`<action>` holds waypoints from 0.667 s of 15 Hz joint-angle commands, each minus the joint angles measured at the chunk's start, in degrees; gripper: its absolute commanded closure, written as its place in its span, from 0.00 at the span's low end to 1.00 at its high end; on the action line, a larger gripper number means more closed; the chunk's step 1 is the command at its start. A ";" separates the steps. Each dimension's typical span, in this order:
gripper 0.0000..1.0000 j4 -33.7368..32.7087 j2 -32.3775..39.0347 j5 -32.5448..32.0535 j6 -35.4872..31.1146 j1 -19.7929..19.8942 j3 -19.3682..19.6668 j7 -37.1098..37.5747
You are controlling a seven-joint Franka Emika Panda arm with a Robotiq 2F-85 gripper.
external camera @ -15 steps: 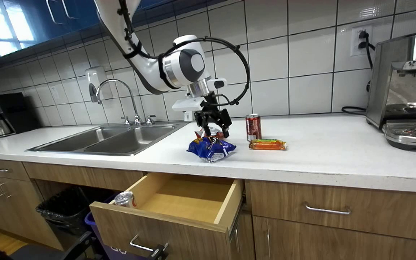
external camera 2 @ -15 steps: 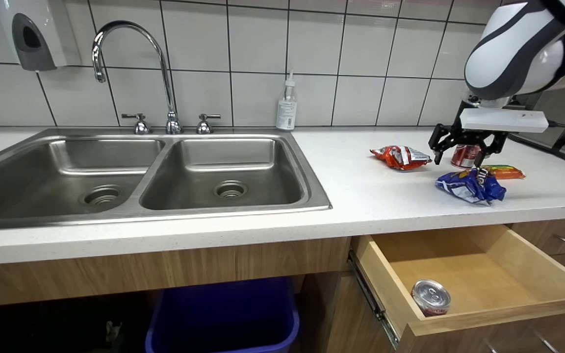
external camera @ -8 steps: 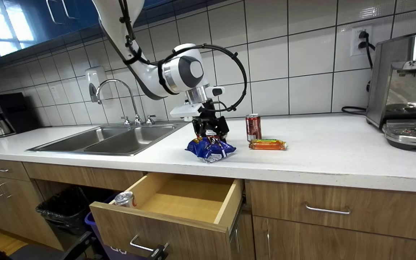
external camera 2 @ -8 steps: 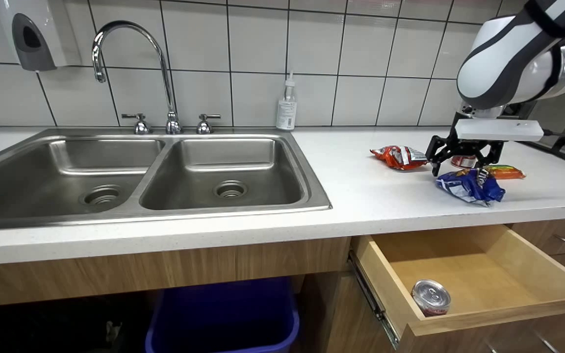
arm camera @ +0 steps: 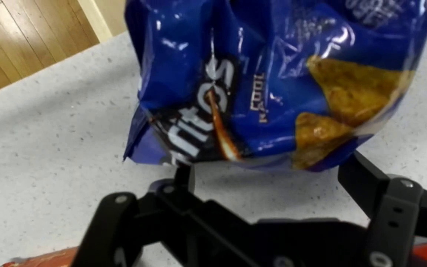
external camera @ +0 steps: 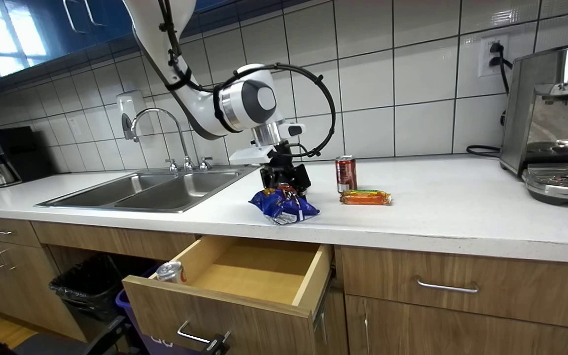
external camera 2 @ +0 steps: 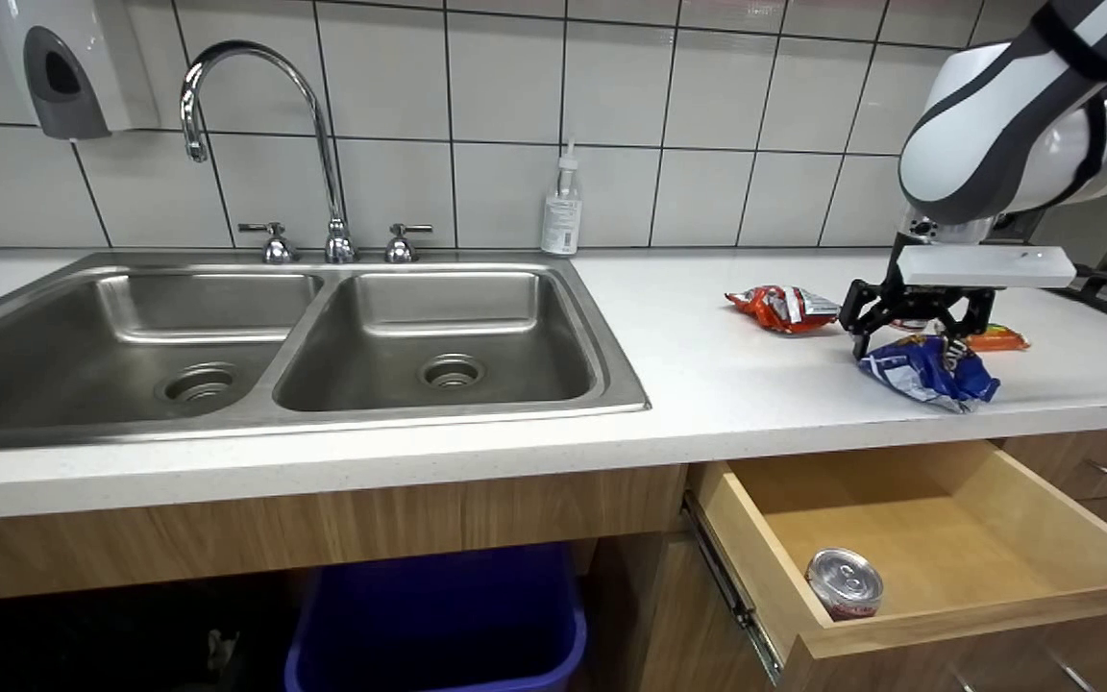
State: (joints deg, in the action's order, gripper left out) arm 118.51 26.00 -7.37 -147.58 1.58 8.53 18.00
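My gripper (arm camera: 268,164) is open, pointing down, low over the counter. Its black fingers (arm camera: 361,181) stand wide apart at the near edge of a crumpled blue chip bag (arm camera: 235,104) in the wrist view. The fingertips are partly hidden by the bag's edge, and nothing is clamped between them. In both exterior views the gripper (external camera: 286,190) (external camera 2: 907,351) is just behind and above the blue bag (external camera: 284,211) (external camera 2: 928,375), apparently touching it. A red chip bag (external camera 2: 784,309) lies left of the gripper in an exterior view.
A red can (external camera: 346,173) and an orange packet (external camera: 366,198) are on the counter (external camera: 442,212). Below, an open drawer (external camera: 308,281) holds a silver can (external camera 2: 845,581). A double sink (external camera 2: 457,336), a bottle (external camera 2: 562,207) and a coffee machine (external camera: 555,133) stand nearby.
My gripper has come down and slightly toward the counter's front, to the blue bag. The blue bag has shifted a little toward the counter's front edge. The jaws stay open.
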 commanded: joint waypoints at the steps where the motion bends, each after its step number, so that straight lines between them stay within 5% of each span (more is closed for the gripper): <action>1: 0.00 5.12 -4.23 -0.17 0.62 -0.91 1.02 -0.57; 10: 0.00 17.67 -13.47 -2.43 -0.51 -1.15 1.35 -0.18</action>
State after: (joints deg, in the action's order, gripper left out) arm 130.43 17.96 -8.09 -147.74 1.29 9.02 17.88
